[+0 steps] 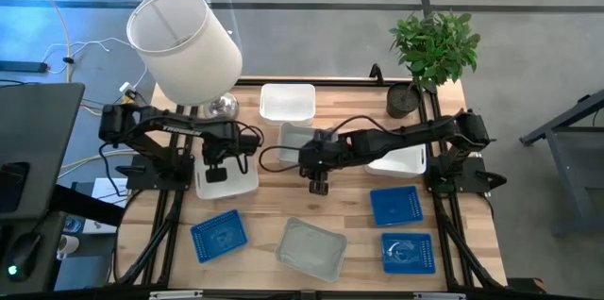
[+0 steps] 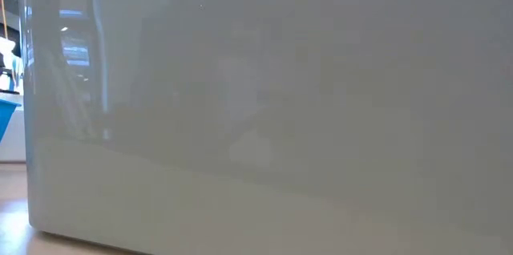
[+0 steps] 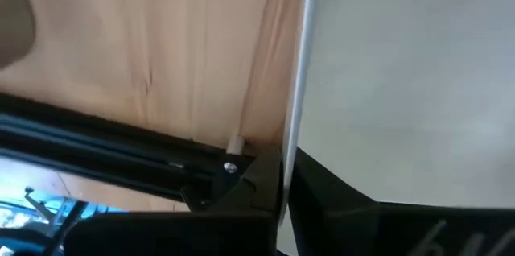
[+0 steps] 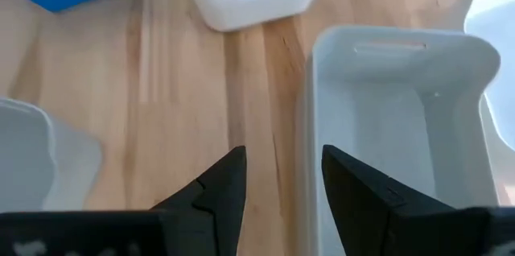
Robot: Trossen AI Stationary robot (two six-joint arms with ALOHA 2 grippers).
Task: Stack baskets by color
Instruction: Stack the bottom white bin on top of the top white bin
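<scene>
L gripper (image 1: 217, 174) pinched on white basket (image 1: 236, 183) wall; R gripper (image 1: 318, 185) spread beside grey basket (image 1: 294, 136).

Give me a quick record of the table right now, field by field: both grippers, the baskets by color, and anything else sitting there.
left gripper: shut on the rim of a white basket, table's left
right gripper: open, mid-table, beside a grey basket
other white baskets: back centre; under right arm
blue baskets: front left; two at right
other grey basket: front centre
extras: lampshade, potted plant
</scene>
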